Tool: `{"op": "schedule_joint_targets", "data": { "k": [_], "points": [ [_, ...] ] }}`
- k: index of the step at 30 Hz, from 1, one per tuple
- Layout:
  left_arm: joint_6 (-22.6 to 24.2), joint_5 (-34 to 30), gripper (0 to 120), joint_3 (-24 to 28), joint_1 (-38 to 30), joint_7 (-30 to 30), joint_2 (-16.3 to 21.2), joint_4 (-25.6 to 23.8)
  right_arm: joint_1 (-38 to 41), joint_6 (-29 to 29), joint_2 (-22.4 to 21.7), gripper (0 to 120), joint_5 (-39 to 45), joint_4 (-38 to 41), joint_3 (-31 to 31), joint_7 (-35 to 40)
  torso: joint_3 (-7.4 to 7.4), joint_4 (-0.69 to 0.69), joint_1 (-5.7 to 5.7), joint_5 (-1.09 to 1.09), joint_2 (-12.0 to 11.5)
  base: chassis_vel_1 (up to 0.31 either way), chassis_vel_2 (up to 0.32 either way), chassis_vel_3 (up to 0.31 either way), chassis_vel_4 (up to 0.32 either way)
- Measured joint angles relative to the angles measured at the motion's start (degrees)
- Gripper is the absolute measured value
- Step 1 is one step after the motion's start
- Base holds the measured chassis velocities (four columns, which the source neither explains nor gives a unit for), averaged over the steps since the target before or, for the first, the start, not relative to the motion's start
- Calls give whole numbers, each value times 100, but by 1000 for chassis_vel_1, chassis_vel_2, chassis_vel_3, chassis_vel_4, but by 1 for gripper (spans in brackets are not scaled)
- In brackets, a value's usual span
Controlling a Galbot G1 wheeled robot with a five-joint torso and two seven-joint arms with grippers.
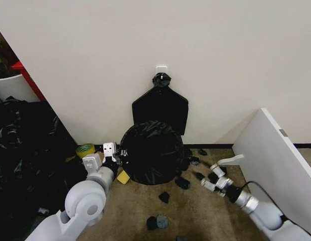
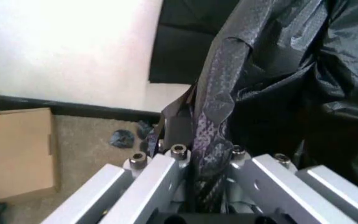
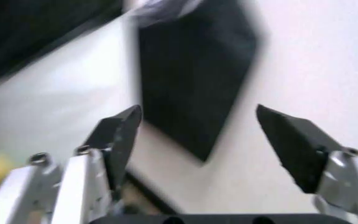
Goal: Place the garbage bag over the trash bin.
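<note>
The black crinkly garbage bag (image 1: pixel 153 153) lies draped in a round mound against the wall; the trash bin is hidden beneath it. My left gripper (image 1: pixel 111 153) sits at the bag's left edge, shut on a fold of it. In the left wrist view that fold of the garbage bag (image 2: pixel 213 135) runs down between the closed fingers of the left gripper (image 2: pixel 207 156). My right gripper (image 1: pixel 208 175) hovers open over the carpet to the right of the bag, apart from it. In the right wrist view the right gripper (image 3: pixel 197 135) stands wide with nothing between its fingers.
A flat black bag with a knotted top (image 1: pixel 160 105) hangs on a white wall hook. Small black scraps (image 1: pixel 164 197) litter the carpet. A white board (image 1: pixel 276 155) leans at the right. Heaped black bags (image 1: pixel 25 150), a yellow tape roll (image 1: pixel 85 149) and cardboard (image 2: pixel 14 154) are at the left.
</note>
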Motion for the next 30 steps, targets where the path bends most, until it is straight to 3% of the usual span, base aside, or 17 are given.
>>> {"op": "schedule_joint_targets", "data": {
  "k": [3,4,10,14,17,20,25,30],
  "points": [
    [-287,206,1,76,118,207,-54,32,-130,-927,-90,81,498,1084,-106,1135,0,2,0,-2,0,0,0,0,0],
    [-287,206,1,76,118,207,-54,32,-130,-927,-90,81,498,1084,-106,1135,0,2,0,-2,0,0,0,0,0],
    [-826,487,1,168,197,602,-136,153,-305,-2518,-144,56,1662,2971,-613,2420,0,-1,0,-1,0,0,0,0,0],
    [-947,577,1,186,202,689,-145,219,-252,-2848,-109,47,2023,3422,-790,2685,0,0,0,-2,0,0,0,0,0],
    [-1044,728,1,263,174,790,-171,372,-162,-3099,24,31,2284,3999,-951,2912,0,1,0,-3,0,0,0,0,0],
    [-1101,814,1,293,168,847,-195,437,-137,-3074,57,24,2200,4125,-1044,2799,-1,0,0,0,0,0,0,0,0],
    [-1281,1047,1,356,126,929,-243,569,-56,-3310,138,1,1601,4092,-1703,2769,0,0,0,-1,0,0,0,0,0],
    [-1366,1279,1,463,59,992,-252,671,70,-3911,263,0,1279,3972,-2110,3121,0,0,0,-1,0,0,0,0,0]
  ]
}}
